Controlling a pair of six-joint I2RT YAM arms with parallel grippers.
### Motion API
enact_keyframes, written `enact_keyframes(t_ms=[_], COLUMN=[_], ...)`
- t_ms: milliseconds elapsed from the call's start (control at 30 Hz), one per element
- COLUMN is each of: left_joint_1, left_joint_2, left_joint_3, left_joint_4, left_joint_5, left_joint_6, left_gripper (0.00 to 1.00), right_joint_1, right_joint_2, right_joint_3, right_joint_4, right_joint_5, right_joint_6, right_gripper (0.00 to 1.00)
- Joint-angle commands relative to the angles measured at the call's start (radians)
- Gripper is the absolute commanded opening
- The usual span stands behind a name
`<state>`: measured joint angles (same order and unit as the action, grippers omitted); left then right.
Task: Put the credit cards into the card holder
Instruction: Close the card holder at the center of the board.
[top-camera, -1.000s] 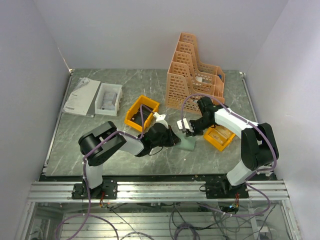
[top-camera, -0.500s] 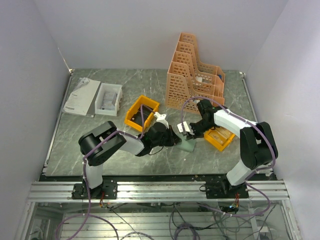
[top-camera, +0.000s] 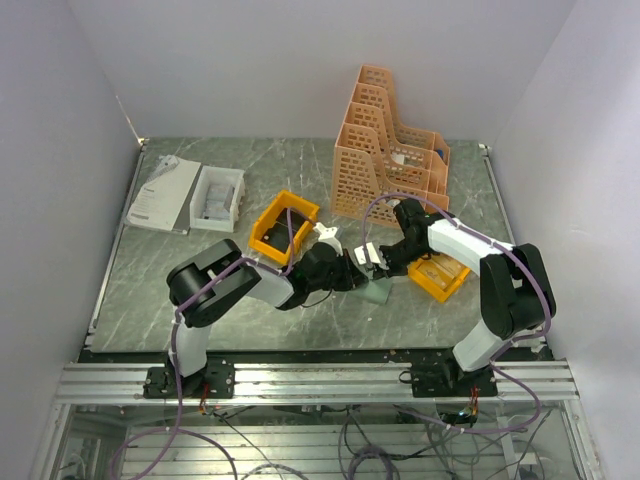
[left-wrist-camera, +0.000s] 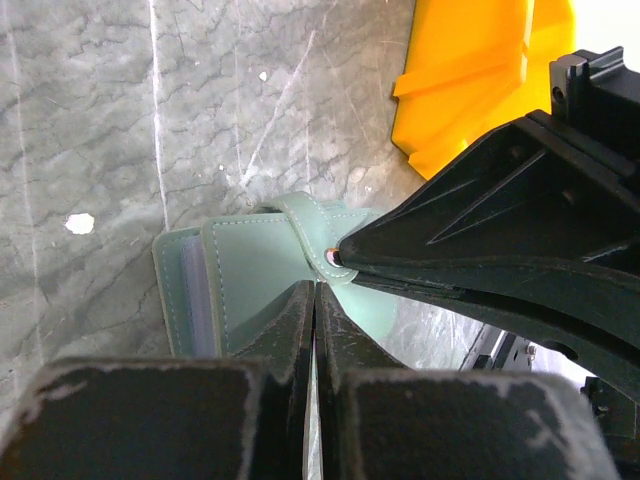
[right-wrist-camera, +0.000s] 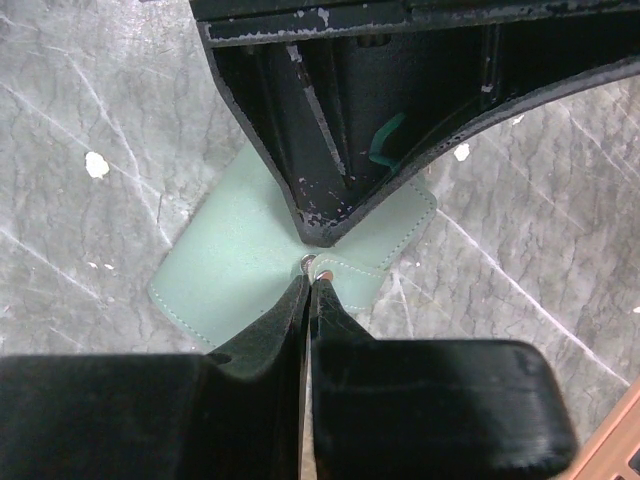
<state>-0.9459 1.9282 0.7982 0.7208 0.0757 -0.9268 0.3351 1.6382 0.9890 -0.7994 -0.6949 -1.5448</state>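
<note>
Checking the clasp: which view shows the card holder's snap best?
Right wrist: the snap sits mid-frame on the card holder, by the right pincer. Left wrist shows it partly covered; top external, too small.

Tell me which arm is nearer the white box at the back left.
Left. The left arm bends just on the near side of the white box; the right arm lies far to its right, past the card holder.

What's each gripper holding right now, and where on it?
Only the right gripper holds the wallet. The right gripper is shut on its snap tab; the left gripper is shut on nothing, next to the tab.
</note>
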Motion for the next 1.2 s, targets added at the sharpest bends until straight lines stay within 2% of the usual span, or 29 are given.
enact_keyframes(t_ms=[0,733,1167], left_joint_1=[0.005,0.016,0.022], left_joint_2=[0.008,0.053,0.054], left_joint_3=[-0.025,-0.040,-0.049], left_joint_4=[0.006,0.000,0.001], left_joint_5=[-0.016,-0.017,-0.018], left_joint_6=[-0.002,-0.021,-0.024], left_gripper=[0.07,0.07,0.07], right_joint_1=[0.002,0.005,0.038], right_joint_2=[0.011,-0.004,0.007], right_joint_3=[-0.004,0.005,-0.019], right_joint_4=[-0.030,-0.094,-0.092], right_joint_5=[-0.026,-0.062,-0.018], right_joint_6=[0.008,-0.040,-0.039], right_gripper=[0.00,0.00,0.00])
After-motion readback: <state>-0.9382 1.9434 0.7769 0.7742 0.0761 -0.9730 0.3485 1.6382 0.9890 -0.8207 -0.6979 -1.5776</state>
